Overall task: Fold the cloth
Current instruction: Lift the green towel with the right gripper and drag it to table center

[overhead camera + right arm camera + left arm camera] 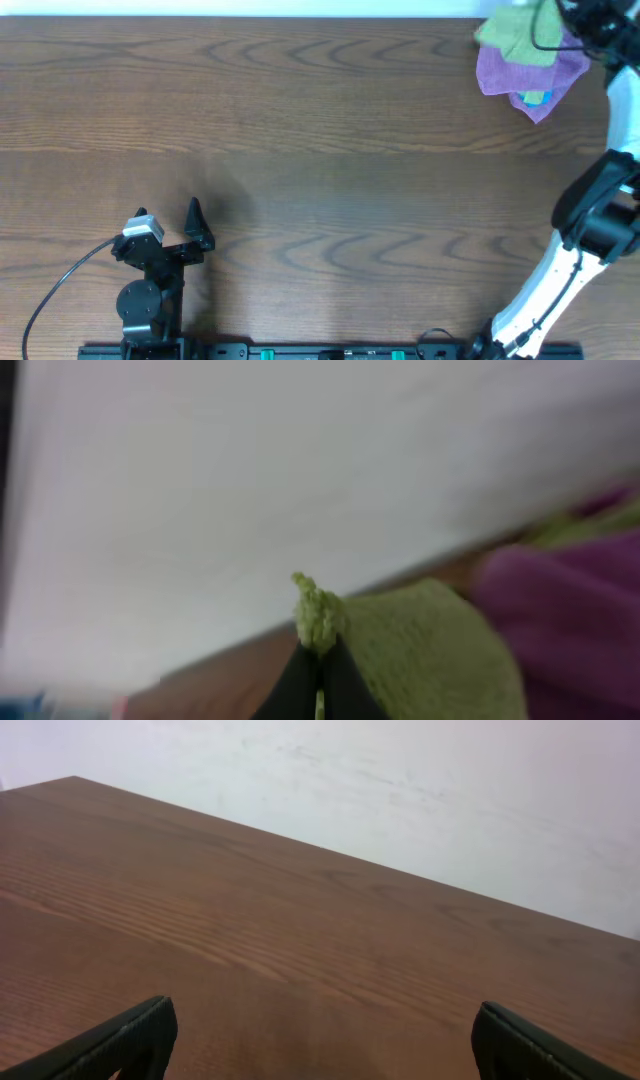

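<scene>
The lime-green cloth (512, 38) hangs from my right gripper at the table's far right corner, above a purple cloth (530, 72). My right gripper (320, 655) is shut on a corner of the cloth (420, 640), and a green tuft pokes out above the pinched fingertips. In the overhead view the right gripper's fingers are out of the frame at the top right. Near the front left of the table my left gripper (198, 222) stands wide open over bare wood, its two fingertips (135, 1035) far apart and holding nothing.
A blue item (536, 98) peeks from under the purple cloth (570, 610). The right arm (585, 215) reaches along the right edge. A white wall (450, 790) runs behind the table's far edge. A cable (60, 280) trails from the left arm.
</scene>
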